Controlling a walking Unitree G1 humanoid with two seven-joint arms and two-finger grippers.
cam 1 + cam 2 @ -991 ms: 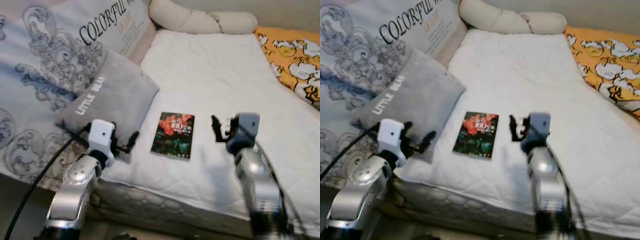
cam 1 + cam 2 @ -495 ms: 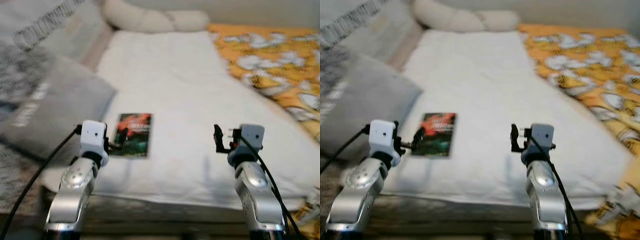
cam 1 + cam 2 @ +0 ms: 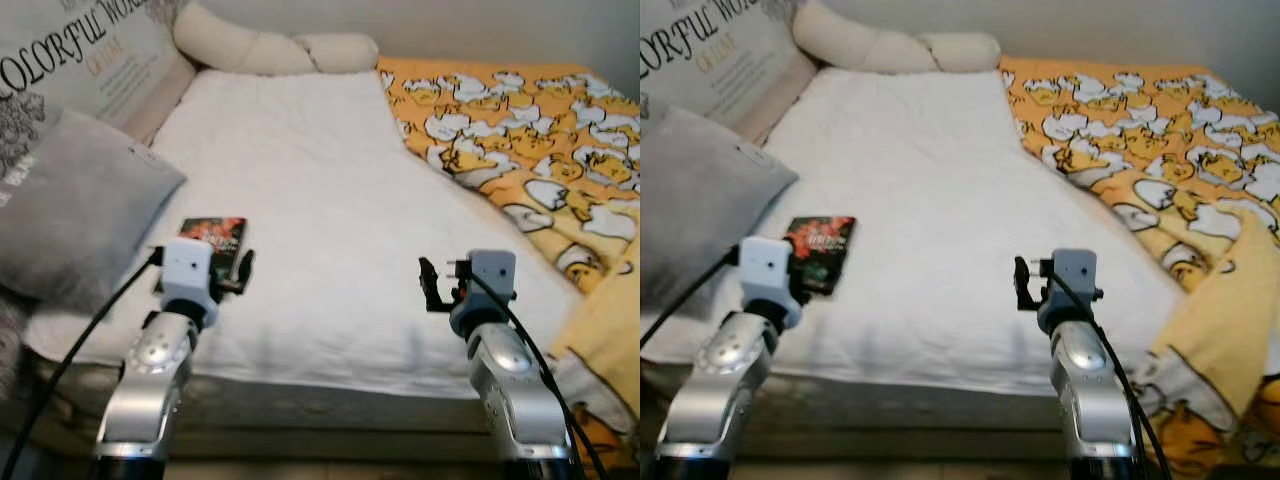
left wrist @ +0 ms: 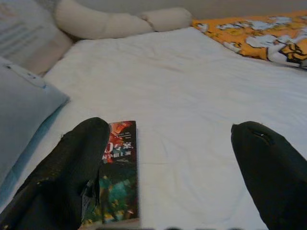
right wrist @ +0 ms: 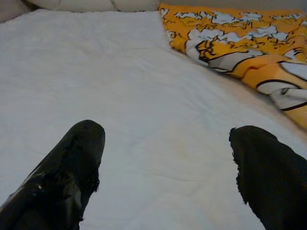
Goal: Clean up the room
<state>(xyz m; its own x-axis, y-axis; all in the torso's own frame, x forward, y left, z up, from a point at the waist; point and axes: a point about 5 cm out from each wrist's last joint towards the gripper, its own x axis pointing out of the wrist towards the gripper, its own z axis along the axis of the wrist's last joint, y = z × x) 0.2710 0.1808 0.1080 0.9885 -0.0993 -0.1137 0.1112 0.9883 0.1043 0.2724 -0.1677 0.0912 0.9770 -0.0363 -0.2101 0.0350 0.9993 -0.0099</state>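
Bed (image 3: pixel 300 200) with a white sheet spans the frame's middle; an orange blanket (image 3: pixel 520 130) lies at right, a grey pillow (image 3: pixel 70 200) at left. By the pillow lies a book (image 3: pixel 205 243), just ahead of the left tool (image 3: pixel 235 275), spread wide and empty. The right tool (image 5: pixel 163 167), also wide, hovers over bare sheet. Judged: approach step; next, move both tools right toward the orange blanket.

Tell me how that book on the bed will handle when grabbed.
The book looks thin and flat, so probably light but hard to pinch. Its cover seems glossy, perhaps slippery. Lying on the soft white mattress, it may sink when pressed.
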